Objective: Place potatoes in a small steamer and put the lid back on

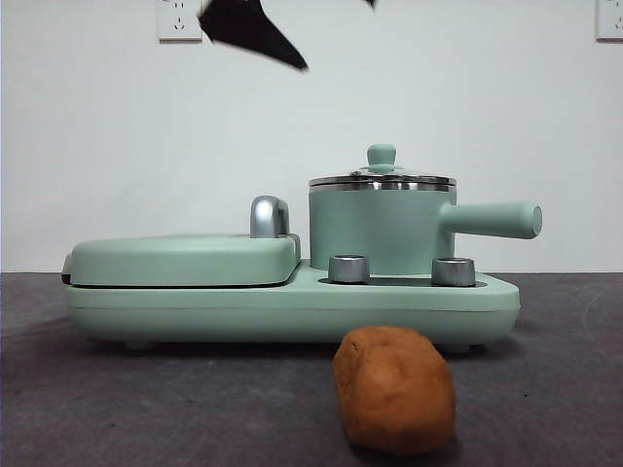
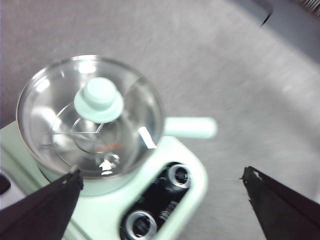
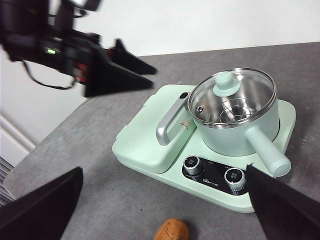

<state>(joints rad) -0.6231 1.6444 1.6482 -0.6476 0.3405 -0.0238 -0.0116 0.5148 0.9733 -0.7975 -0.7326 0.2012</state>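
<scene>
From the front, the potato (image 1: 394, 389) lies on the desk (image 1: 146, 409) just in front of the cooker base (image 1: 292, 304), under the knobs, long axis running toward the camera, while the lid (image 1: 382, 178) sits on the steamer (image 1: 380, 231), handle sticking out to one side. One dark tool tip hangs high above the grill plate (image 1: 185, 260). Left wrist view: the left tool (image 2: 160, 192) hovers wide open and empty high up on the grill-plate side of the lid knob, so I'd say it's the nearer arm for lifting the lid. Right wrist view: the right tool (image 3: 165, 200) is also spread open and empty, farther back on the potato side, with plenty of bare desk around the potato.
</scene>
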